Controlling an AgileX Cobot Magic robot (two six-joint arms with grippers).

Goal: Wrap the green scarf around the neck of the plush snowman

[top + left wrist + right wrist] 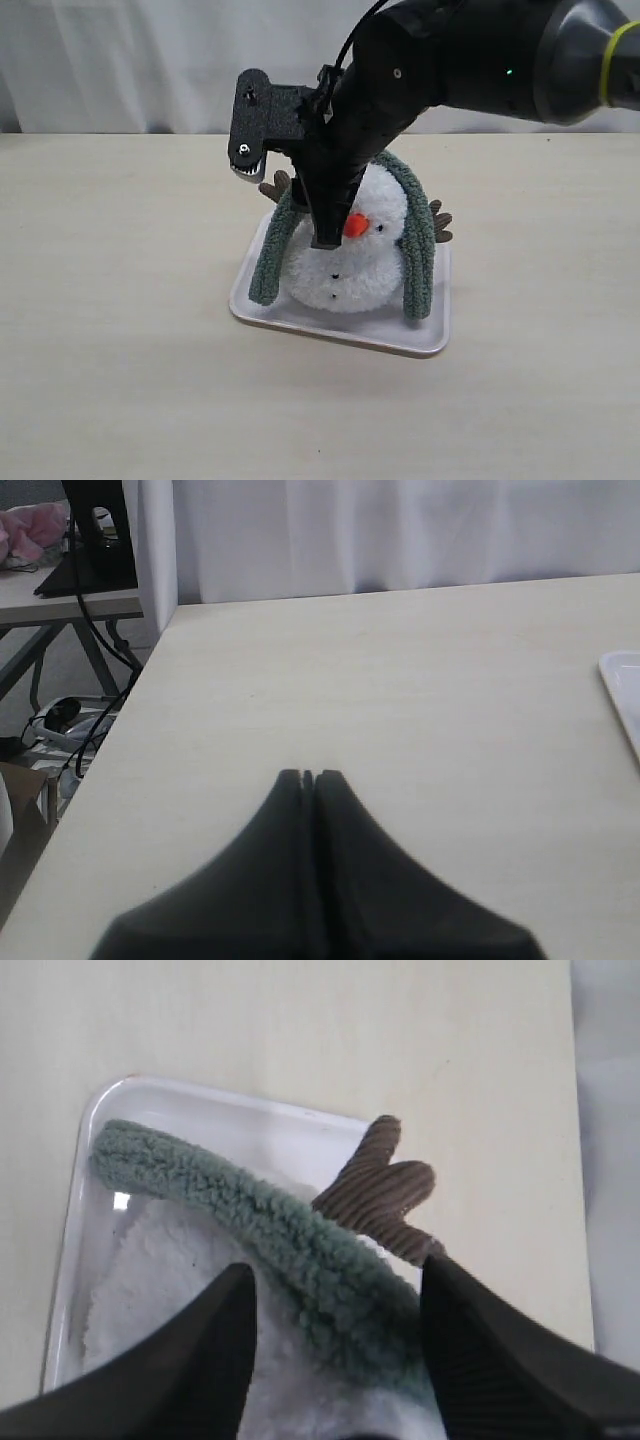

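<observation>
The right gripper [335, 1280] hangs with jaws spread and nothing clamped, straddling the 9 o'clock strand of the long fuzzy sage-green knit scarf [418, 250], likely lined up to pinch it and draw it across. The scarf arches over the head of the fluffy white plush snowman [345, 275], ends trailing onto the white rectangular tray [390, 335], so the neck is not yet wrapped. A brown corduroy twig arm [385, 1195] at 10 o'clock crowds that strand. The left gripper [308, 775], pressed shut on nothing, hovers over the bare beige tabletop [400, 680].

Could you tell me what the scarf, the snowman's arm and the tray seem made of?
Fuzzy sage-green scarf: fleecy fabric, nubby pile. Brown twig-shaped arm: corduroy-like fabric, visible ridges. White rectangular tray: probably plastic, smooth, glossy, with a glint.
</observation>
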